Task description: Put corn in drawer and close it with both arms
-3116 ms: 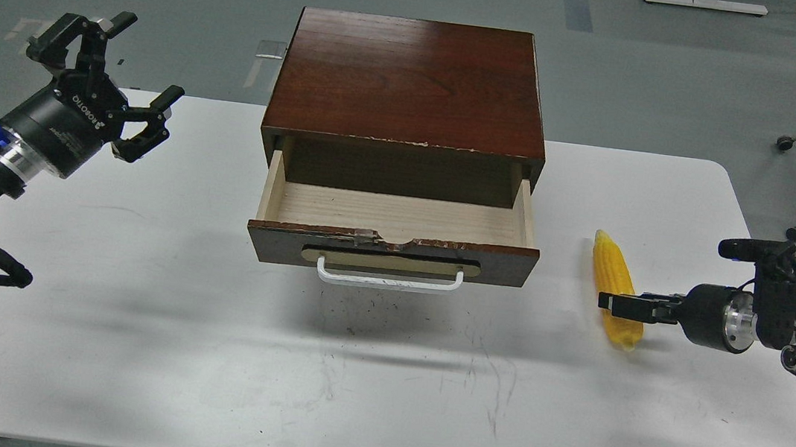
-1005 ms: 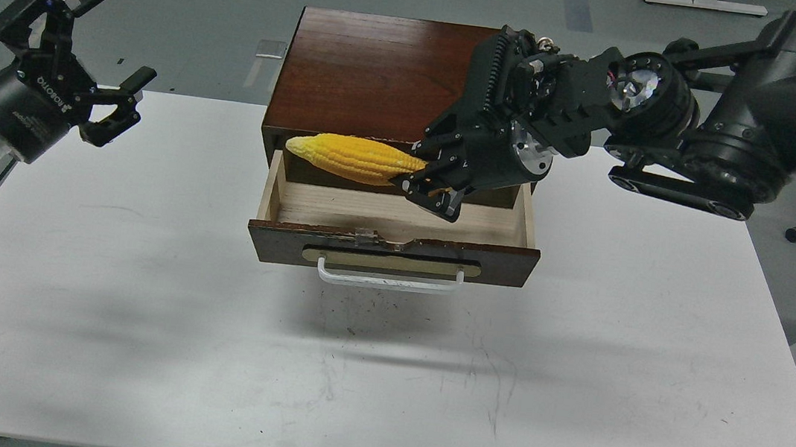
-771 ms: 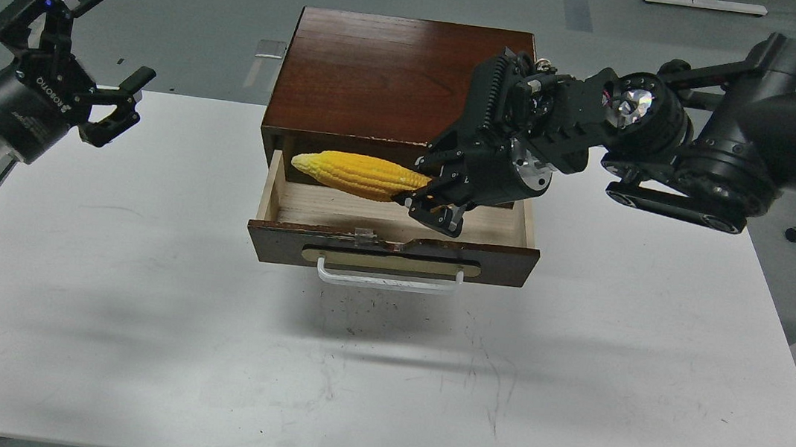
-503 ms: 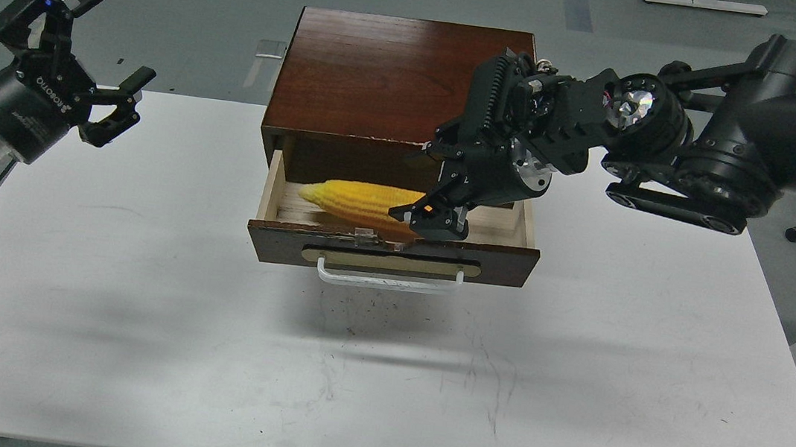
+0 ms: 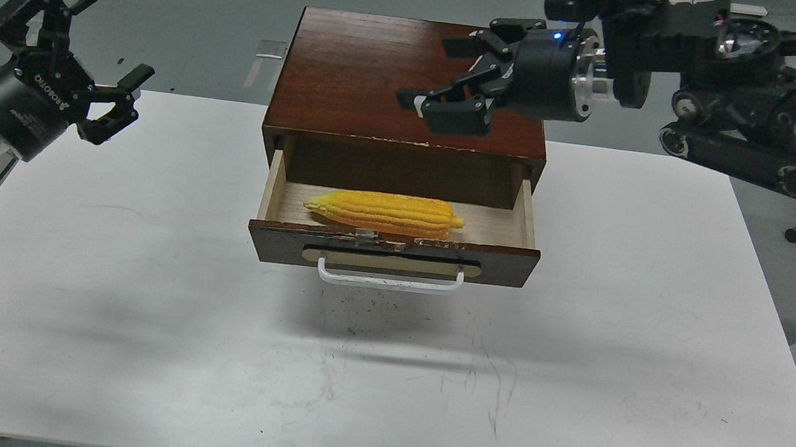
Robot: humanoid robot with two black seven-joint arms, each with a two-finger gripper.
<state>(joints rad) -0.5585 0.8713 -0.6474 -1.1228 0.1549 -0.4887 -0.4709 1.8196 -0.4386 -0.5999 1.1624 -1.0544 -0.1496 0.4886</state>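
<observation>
The yellow corn (image 5: 384,212) lies on its side inside the open drawer (image 5: 392,251), tip pointing left, against the drawer front. The drawer is pulled out of the dark brown cabinet (image 5: 406,82); its white bar handle (image 5: 389,278) faces me. My right gripper (image 5: 445,75) is open and empty, raised above the cabinet top, well clear of the corn. My left gripper (image 5: 80,56) is open and empty, held up over the table's far left edge, far from the drawer.
The cabinet stands at the back middle of the white table (image 5: 381,371). A grey floor lies beyond, with a caster (image 5: 791,234) at the right. My right arm (image 5: 754,122) spans the space above the table's back right.
My right gripper let go of the corn, which now rests in the drawer, and has lifted up and back above the cabinet top. The left arm has barely moved.
</observation>
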